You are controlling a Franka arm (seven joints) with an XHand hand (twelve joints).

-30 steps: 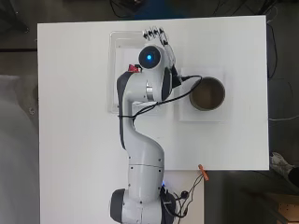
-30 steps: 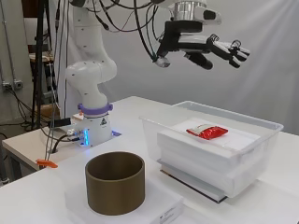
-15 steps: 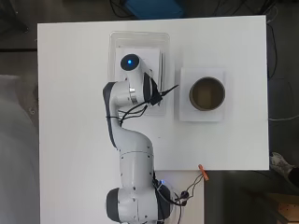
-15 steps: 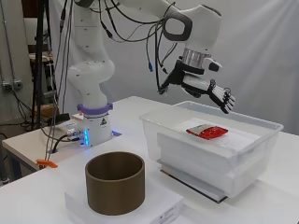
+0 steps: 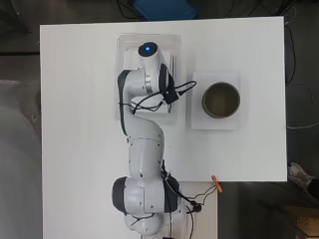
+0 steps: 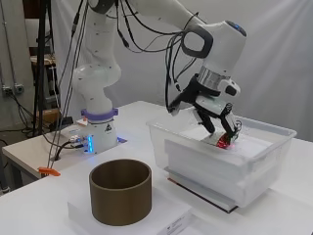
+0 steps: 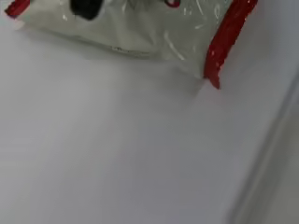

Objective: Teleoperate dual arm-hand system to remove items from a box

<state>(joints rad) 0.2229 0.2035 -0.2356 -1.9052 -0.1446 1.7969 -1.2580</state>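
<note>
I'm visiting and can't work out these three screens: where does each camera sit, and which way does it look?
Overhead view: above the white table, facing straight down; the white arm covers most of the clear plastic box, beside the brown round container.
Side view: across the table; arm at left, black and white hand reaching down into the box at the red-edged packet.
Wrist view: at the wrist, facing the packet up close; a black fingertip visible at the top edge.
Shared: side and wrist both show the packet; overhead and side both show the container.
</note>
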